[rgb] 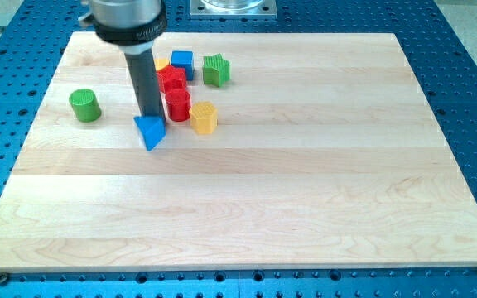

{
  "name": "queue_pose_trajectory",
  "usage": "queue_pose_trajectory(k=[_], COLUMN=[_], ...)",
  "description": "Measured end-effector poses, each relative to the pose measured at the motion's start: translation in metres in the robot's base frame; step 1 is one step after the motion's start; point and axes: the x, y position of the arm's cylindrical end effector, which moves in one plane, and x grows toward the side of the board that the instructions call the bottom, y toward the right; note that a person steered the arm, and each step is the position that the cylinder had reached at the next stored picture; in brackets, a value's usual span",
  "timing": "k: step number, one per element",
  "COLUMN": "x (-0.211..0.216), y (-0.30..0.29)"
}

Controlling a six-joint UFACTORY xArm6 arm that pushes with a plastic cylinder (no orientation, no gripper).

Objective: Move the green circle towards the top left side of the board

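Note:
The green circle [84, 105] stands near the left edge of the wooden board [305, 207], in the upper left part. My tip [149, 115] is to the right of it, about a block's width or two away, touching the top of a blue triangle [150, 132]. The rod rises from there to the view's top. Just right of the rod lie two red blocks [175, 93], partly hidden by it.
A yellow block [204, 118] lies right of the red ones. A blue cube [182, 63] and a green star-shaped block [216, 70] sit above them, with a yellow piece [162, 64] peeking out beside the rod.

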Motion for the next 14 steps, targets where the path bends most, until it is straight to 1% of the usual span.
queue_pose_trajectory(k=[1,2,3,4,5,6,7,8,9,10,11,12,13,14], x=[-0.002,-0.005,-0.026,-0.060,-0.062,-0.051,-0.079,-0.040,-0.068,-0.087,-0.078,-0.106,-0.113,-0.119], y=[-0.041,-0.105,-0.123,-0.123,-0.123,-0.122,-0.109,-0.092,-0.091,-0.091,-0.028,-0.054,-0.110,-0.054])
